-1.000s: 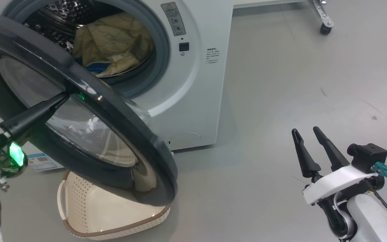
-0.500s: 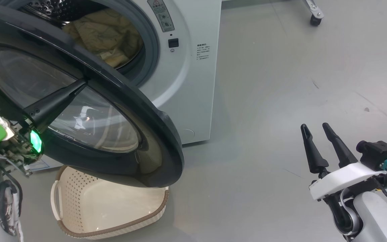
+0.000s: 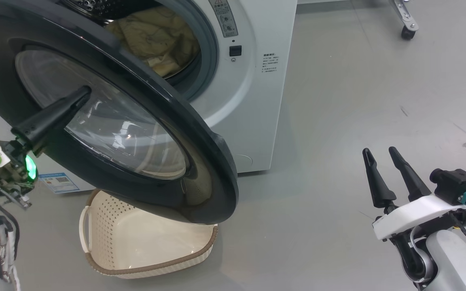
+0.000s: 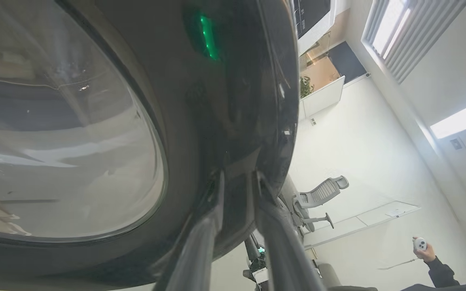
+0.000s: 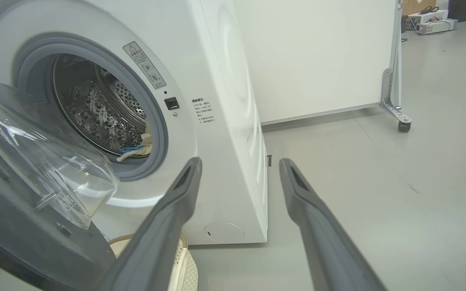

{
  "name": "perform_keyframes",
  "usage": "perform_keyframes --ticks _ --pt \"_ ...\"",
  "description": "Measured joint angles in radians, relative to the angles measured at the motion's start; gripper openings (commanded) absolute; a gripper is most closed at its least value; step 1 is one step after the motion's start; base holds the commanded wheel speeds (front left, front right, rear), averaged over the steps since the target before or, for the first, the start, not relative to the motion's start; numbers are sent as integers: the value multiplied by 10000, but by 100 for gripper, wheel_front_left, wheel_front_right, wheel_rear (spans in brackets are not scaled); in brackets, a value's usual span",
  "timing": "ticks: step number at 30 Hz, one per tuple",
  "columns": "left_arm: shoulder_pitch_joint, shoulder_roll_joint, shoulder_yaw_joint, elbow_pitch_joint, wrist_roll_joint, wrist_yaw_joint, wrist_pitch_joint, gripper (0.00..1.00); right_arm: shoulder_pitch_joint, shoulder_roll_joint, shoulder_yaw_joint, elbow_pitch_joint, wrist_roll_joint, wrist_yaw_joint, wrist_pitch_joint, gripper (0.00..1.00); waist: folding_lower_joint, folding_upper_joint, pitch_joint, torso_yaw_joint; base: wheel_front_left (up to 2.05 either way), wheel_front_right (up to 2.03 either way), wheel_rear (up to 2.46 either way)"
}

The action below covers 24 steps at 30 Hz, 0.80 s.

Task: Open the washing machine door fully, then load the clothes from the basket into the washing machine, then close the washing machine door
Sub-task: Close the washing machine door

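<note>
Washing machine door (image 3: pixel 123 133) is hanging partway open, slanting out from the washing machine (image 3: pixel 257 101), and its front is lying right against the tip of the left gripper (image 3: pixel 81 95). In the left wrist view, the left gripper (image 4: pixel 239 178) is showing its two fingers (image 4: pixel 200 246) parted by a narrow gap, with the door's dark ring showing through it. The tips are sitting on that ring just inside the outer edge, and the glass window is bulging to their left. Past the edge the room is opening out, with an office chair (image 4: pixel 318 198) and a person's hand (image 4: pixel 423 250) holding a small white controller well away.

The right gripper (image 3: pixel 379 152) is hovering over the floor (image 3: pixel 338 121) with its fingers spread wide, gripping nothing. It is well apart from the free edge of the washing machine door (a broad stretch of grey floor is lying between them). Ahead and to the left of the right gripper (image 5: pixel 241 161) the drum mouth is gaping, and the clothes (image 5: pixel 142 145) are lying inside, behind the grey gasket. The basket (image 3: pixel 152 268) is sitting on the floor beneath the door's lowest edge, below and to the right of the left gripper. Its brown rim is reaching out past the door on the near side. Far ahead of the right gripper, to its right, a wheeled panel foot (image 5: pixel 403 125) is standing.
</note>
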Motion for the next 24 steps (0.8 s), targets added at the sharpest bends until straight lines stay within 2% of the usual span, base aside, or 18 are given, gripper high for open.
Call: perform_keyframes --ticks 2,8,12,17,24 --pt "4 82 98 13 115 -119 -151 100 0 -2 -2 0 -10 0 0 100 0 0 -15 95 0 0 0" --pt "243 382 297 4 980 -685 -732 100 1 -13 35 -4 -17 0 0 100 0 0 -102 319 0 0 0" --pt "764 640 548 -58 2019 -1139 -1467 100 1 -15 98 -31 -17 0 0 100 0 0 -109 365 0 0 0" --pt "1424 426 731 -77 2844 -1308 -2546 100 1 -54 111 -58 -19 0 0 100 0 0 -80 375 0 0 0" --pt "2261 422 658 -355 4993 -1455 -4543 100 -1 -98 100 -75 -19 0 0 100 0 0 -45 346 0 0 0"
